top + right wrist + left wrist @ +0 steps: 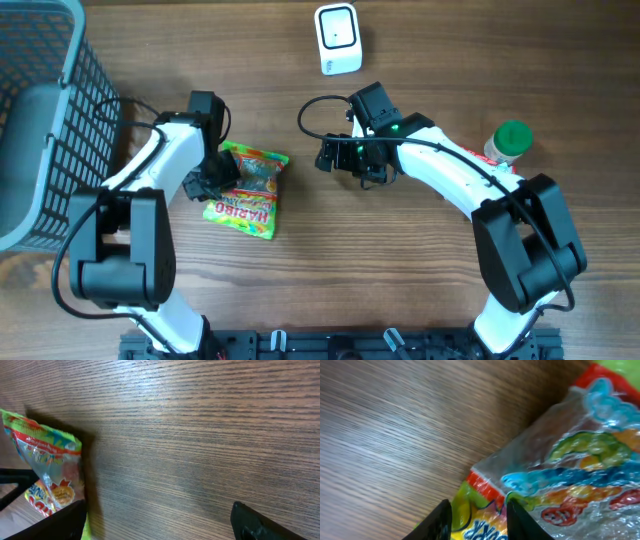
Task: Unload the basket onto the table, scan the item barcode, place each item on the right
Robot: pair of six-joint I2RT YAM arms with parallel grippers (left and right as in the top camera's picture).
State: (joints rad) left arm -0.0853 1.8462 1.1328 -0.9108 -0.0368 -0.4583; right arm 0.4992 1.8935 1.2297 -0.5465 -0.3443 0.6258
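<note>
place: mock shop checkout | cues: grey mesh basket point(40, 110), white scanner point(338, 40), sweets bag point(247, 188), wooden tabletop point(420, 290)

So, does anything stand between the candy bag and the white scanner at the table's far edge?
No object lies on the table between the candy bag and the scanner. The right gripper and its cable loop hang close beside that path.

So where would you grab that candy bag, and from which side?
Probably by its thin edge on the left arm's side, near the corner seal, coming in low from that side. The bag is held up off the table by that edge. The left gripper straddles that edge, jaws closed on it.
</note>
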